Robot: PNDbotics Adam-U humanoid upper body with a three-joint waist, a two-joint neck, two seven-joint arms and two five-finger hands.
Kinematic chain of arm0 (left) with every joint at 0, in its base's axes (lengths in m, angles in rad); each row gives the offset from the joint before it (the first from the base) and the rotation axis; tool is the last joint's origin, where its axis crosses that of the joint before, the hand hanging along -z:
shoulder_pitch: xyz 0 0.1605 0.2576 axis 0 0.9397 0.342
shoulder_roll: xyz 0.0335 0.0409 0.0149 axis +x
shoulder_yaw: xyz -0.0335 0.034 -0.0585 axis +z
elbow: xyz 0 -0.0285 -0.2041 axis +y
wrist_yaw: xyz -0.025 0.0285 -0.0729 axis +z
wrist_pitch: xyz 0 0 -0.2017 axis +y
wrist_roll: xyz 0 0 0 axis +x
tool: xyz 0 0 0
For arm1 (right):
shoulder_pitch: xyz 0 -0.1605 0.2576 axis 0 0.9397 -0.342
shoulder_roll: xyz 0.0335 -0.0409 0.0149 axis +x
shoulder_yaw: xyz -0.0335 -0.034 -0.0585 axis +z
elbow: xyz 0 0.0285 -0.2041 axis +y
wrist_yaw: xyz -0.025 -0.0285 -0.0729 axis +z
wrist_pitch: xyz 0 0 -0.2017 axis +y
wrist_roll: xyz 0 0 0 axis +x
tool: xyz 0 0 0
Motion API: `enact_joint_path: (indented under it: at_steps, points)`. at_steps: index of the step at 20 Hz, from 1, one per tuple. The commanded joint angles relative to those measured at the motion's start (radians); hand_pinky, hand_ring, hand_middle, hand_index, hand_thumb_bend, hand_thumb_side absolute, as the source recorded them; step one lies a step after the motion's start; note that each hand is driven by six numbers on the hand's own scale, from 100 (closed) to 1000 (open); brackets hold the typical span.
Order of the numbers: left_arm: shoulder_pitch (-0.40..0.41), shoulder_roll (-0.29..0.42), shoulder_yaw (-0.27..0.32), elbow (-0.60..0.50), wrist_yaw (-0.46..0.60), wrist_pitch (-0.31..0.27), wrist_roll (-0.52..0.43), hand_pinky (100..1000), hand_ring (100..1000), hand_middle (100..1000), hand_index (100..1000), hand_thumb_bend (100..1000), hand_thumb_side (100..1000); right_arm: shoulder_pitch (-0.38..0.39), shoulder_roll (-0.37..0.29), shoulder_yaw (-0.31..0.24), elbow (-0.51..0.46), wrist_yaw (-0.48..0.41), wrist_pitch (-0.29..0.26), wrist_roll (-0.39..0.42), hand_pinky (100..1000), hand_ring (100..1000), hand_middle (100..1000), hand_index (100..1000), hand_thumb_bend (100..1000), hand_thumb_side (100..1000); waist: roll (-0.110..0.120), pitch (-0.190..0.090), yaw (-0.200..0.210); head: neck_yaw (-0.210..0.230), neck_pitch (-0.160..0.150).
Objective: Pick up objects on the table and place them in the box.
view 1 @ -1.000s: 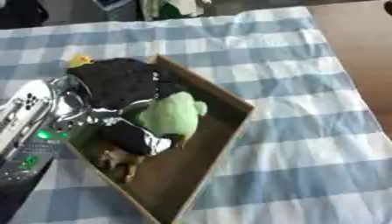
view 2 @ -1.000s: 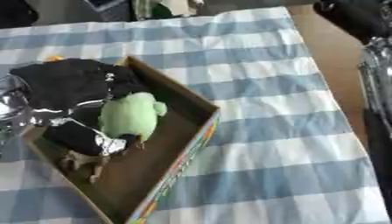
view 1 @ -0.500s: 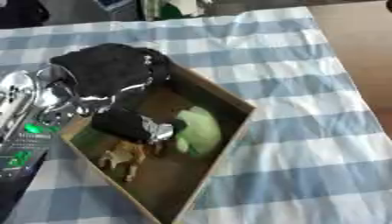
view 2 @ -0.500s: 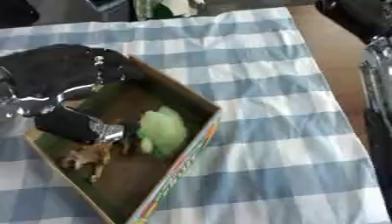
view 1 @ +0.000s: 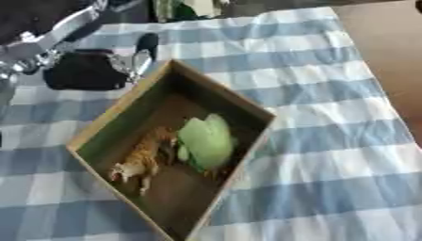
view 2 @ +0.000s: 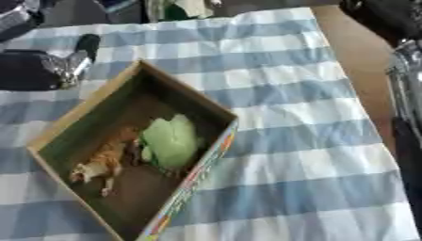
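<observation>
An open cardboard box (view 1: 223,96) lies askew in the middle of the checked cloth. Inside it a pale green soft thing (view 1: 206,141) rests against the right wall. An orange-brown toy animal (view 1: 144,157) lies to its left on the box floor. My left hand (view 1: 82,70), black with silver fingers (view 1: 136,62), hovers over the cloth just outside the box's upper left corner. It is open and holds nothing. Of my right side only a dark arm part (view 2: 404,141) and silver parts of the hand show at the right edge.
The blue and white checked cloth (view 1: 329,117) covers the table, and bare brown surface (view 1: 387,37) shows to its right. A green and white object (view 1: 194,7) stands at the far edge.
My left hand has come up out of the box and drawn back to the upper left. The green thing stays in the box.
</observation>
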Motion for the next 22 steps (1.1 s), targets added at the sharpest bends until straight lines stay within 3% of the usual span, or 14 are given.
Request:
enact_joint_path:
  at_steps: [1,5,9,14,22]
  points:
    - [-0.037,0.046,0.023,0.063,-0.021,0.011,0.016,738,897,812,933,100,668,-0.014,-0.015,-0.01,-0.023,-0.008,0.0,-0.002,814,788,592,802,100,561,-0.003,-0.022,-0.003,0.01,-0.007]
    - [-0.062,0.049,0.032,0.169,-0.043,0.014,0.023,741,901,819,941,100,632,-0.018,-0.016,-0.009,-0.022,-0.008,-0.002,0.0,815,788,591,802,100,561,-0.002,-0.016,-0.008,0.019,-0.013]
    - [-0.078,0.041,0.047,0.265,-0.064,0.026,0.027,745,905,826,954,101,665,-0.021,-0.017,-0.008,-0.021,-0.007,-0.004,0.003,815,788,591,802,100,561,-0.003,-0.01,-0.011,0.023,-0.019]
    - [-0.1,0.04,0.06,0.386,-0.105,0.029,0.034,749,908,824,954,180,714,-0.024,-0.019,-0.007,-0.019,-0.006,-0.007,0.006,815,788,591,802,100,562,-0.004,-0.005,-0.015,0.024,-0.025]
    - [-0.134,0.02,0.071,0.58,-0.147,0.012,0.019,750,910,827,961,214,713,-0.03,-0.018,-0.006,-0.015,-0.006,-0.011,0.012,816,788,590,802,113,564,-0.005,0.008,-0.023,0.029,-0.035]
